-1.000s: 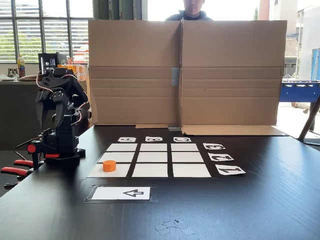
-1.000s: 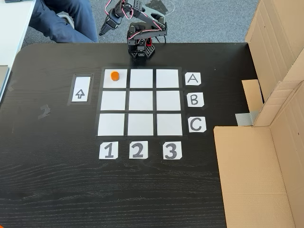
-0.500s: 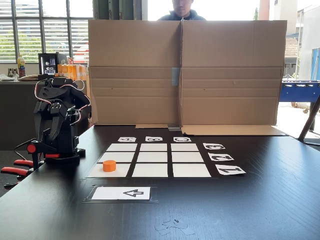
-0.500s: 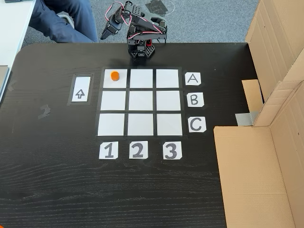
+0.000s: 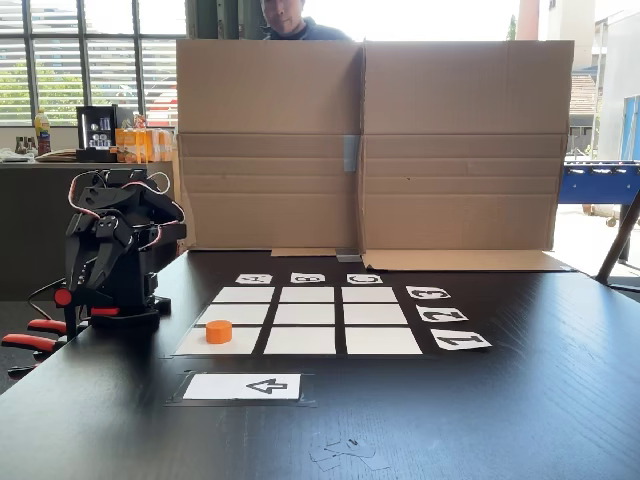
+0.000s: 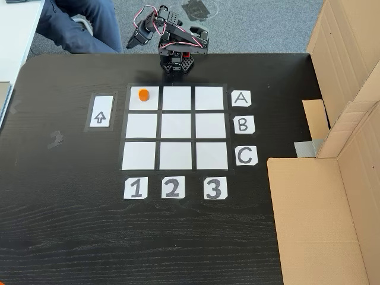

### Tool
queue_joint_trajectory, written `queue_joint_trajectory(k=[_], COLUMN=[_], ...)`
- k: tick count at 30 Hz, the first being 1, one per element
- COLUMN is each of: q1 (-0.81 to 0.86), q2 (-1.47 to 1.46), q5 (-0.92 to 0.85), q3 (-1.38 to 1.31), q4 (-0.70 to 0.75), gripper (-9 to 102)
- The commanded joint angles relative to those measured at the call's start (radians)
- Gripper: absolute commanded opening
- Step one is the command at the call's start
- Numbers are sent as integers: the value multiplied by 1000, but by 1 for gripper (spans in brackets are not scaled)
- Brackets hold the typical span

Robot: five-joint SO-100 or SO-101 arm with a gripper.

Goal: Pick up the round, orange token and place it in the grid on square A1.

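— Nine white cells make up the grid [image 6: 175, 127] on the black table [image 6: 71, 225], and we see the token [image 6: 143, 94] sitting upright on square A1 [image 6: 144, 98], the corner cell level with label A and above label 1 in the fixed view from above.

— We agree; in the low fixed view the token [image 5: 219, 331] stands on the near left cell, apart from the arrow card [image 5: 243, 386] in front of it.

— And the gripper [image 6: 132, 41]?

— We find it held out beside the arm's base, just past the table edge, well apart from the token. It carries nothing that we can see; its jaws are slightly parted.

— Behind the grid we see a cardboard screen [image 5: 370, 145], with a person [image 5: 290, 18] beyond it.
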Motion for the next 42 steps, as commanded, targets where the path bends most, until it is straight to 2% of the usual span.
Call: queue_joint_trajectory(k=[1, 9, 42], q1=[11, 9, 15], q2=[35, 103, 107], q5=[-2, 43, 40], q3=[26, 60, 61], q4=[-17, -31, -31], gripper=[7, 7, 7])
